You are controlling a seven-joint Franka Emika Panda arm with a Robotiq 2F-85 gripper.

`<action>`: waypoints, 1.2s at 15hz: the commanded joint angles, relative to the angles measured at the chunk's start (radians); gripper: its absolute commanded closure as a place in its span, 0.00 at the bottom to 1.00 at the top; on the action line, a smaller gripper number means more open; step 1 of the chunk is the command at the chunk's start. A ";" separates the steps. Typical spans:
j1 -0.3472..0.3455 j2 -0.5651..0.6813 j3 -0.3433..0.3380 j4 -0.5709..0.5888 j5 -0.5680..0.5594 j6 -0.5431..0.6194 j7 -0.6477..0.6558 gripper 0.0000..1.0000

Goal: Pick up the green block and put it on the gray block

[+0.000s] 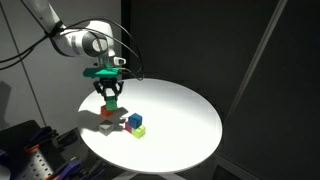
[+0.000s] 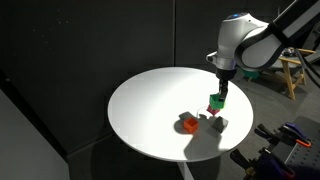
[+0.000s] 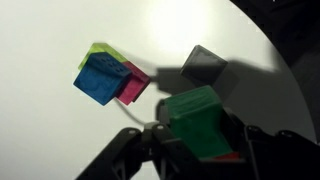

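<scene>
My gripper (image 3: 197, 140) is shut on the green block (image 3: 192, 112) and holds it a little above the white round table (image 1: 180, 110). In both exterior views the gripper (image 1: 110, 93) (image 2: 217, 97) hangs over the group of cubes with the green block (image 1: 113, 101) (image 2: 215, 102) between its fingers. The gray block (image 3: 203, 65) lies on the table just beyond the held block in the wrist view, apart from it. It also shows in an exterior view (image 2: 219, 124), below the gripper.
A blue cube (image 3: 100, 78), a magenta cube (image 3: 134, 86) and a lime cube (image 3: 98, 52) sit bunched together to the left of the gray block. An orange-red cube (image 2: 187, 123) lies nearby. The table edge is close on one side (image 2: 235, 150).
</scene>
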 commanded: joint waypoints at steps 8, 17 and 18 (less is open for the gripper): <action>0.035 -0.041 -0.004 -0.033 0.150 -0.025 0.266 0.71; 0.046 -0.034 -0.010 -0.031 0.197 -0.012 0.354 0.71; 0.046 -0.034 -0.010 -0.031 0.197 -0.012 0.361 0.71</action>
